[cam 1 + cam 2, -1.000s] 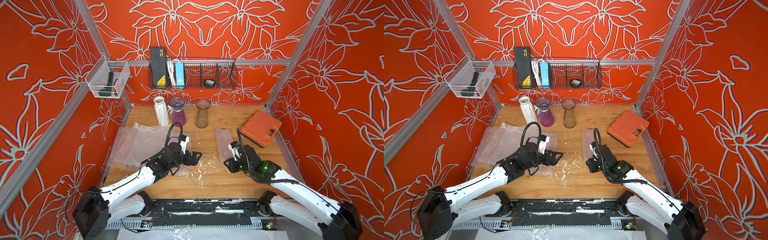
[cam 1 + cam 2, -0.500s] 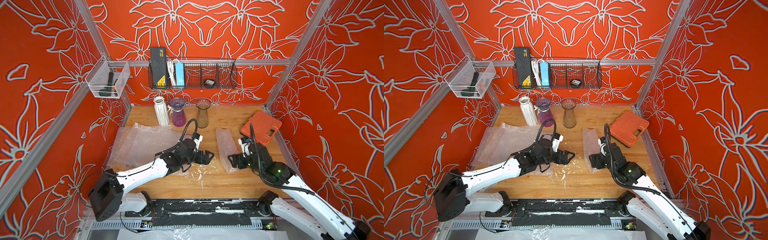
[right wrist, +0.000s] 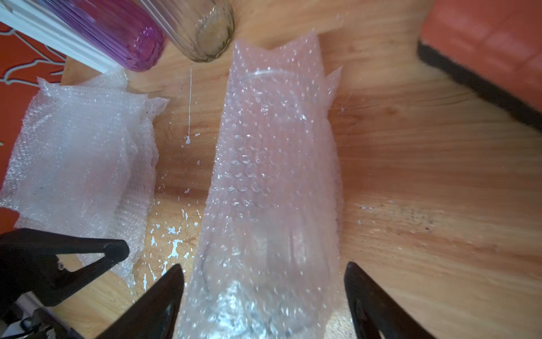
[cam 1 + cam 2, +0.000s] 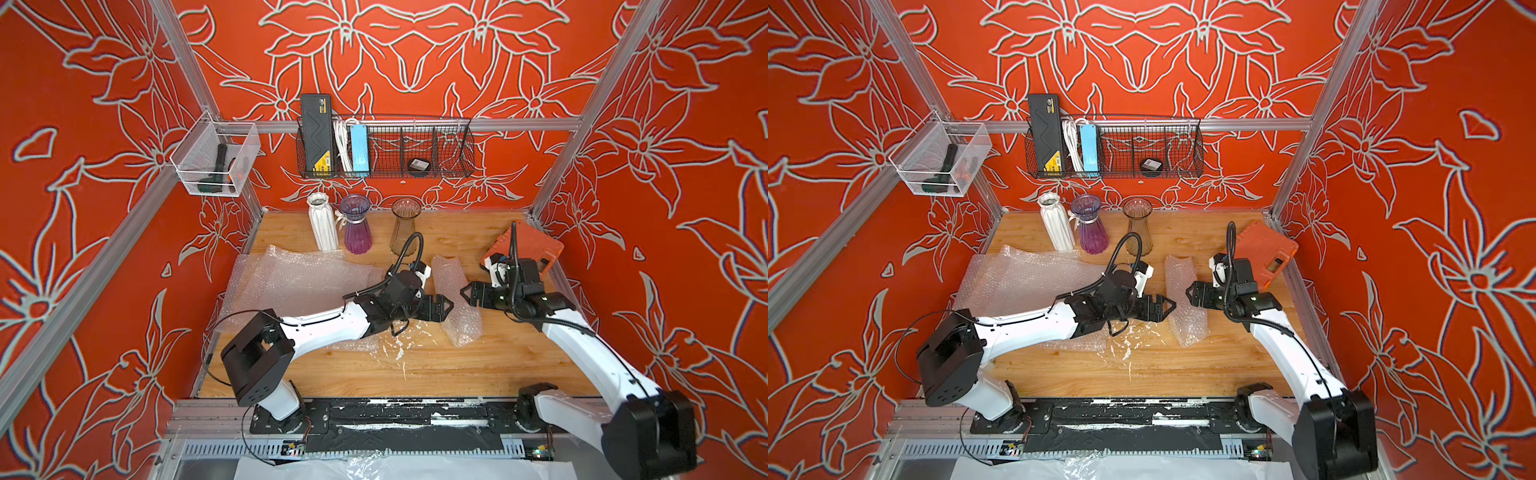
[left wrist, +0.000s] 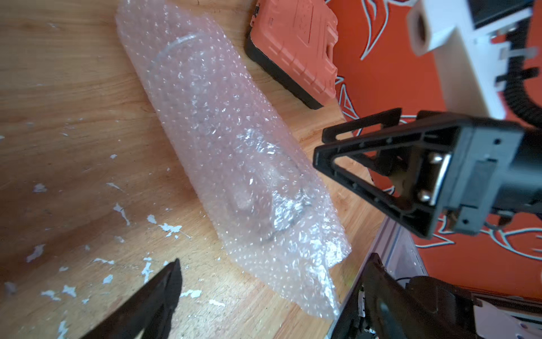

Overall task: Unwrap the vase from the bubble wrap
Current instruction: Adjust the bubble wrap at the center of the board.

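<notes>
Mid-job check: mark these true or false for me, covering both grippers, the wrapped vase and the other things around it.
1. The wrapped vase lies on its side between the left gripper and right gripper. True.
2. The right gripper is shut on the wrap. False: its jaws stand open.
3. A white vase, purple vase and amber vase stand upright at the back. True.
4. The orange case rests on the loose bubble wrap sheets. False: it lies apart, by the right wall.
</notes>
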Robot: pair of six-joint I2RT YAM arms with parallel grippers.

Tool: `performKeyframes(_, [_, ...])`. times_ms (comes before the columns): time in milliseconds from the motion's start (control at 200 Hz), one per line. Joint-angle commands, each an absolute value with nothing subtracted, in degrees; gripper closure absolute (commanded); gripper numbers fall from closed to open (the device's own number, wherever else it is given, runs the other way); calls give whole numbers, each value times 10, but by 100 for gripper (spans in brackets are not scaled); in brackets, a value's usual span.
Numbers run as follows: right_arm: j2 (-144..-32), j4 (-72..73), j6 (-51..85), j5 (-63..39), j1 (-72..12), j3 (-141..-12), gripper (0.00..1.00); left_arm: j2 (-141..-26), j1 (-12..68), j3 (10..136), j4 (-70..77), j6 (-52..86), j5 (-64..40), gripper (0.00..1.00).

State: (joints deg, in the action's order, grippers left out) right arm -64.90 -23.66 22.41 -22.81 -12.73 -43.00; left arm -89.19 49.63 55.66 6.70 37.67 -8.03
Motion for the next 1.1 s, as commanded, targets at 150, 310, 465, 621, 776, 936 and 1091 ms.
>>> performKeyframes(150, [-676, -198, 207, -307, -127, -402, 14, -803, 452, 470, 85, 387, -72, 7])
performKeyframes(310, [-658, -185, 222, -301, -150, -383, 15, -759, 414, 428, 90, 387, -92, 8])
performKeyframes(465, [-659, -189, 233, -258, -223, -394, 15, -724, 386, 410, 68, 368, -95, 8])
performKeyframes(621, [-683, -166, 259, -225, -299, -404, 15, -703, 374, 390, 59, 363, -97, 10])
performKeyframes(776, [-699, -153, 268, -210, -330, -414, 16, -693, 371, 377, 58, 361, -101, 11])
performKeyframes(936, [-658, -161, 276, -191, -336, -415, 15, -709, 371, 412, 52, 318, -138, 8])
performKeyframes(1091, [-576, -198, 296, -142, -336, -389, 12, -768, 399, 499, -21, 222, -137, 4])
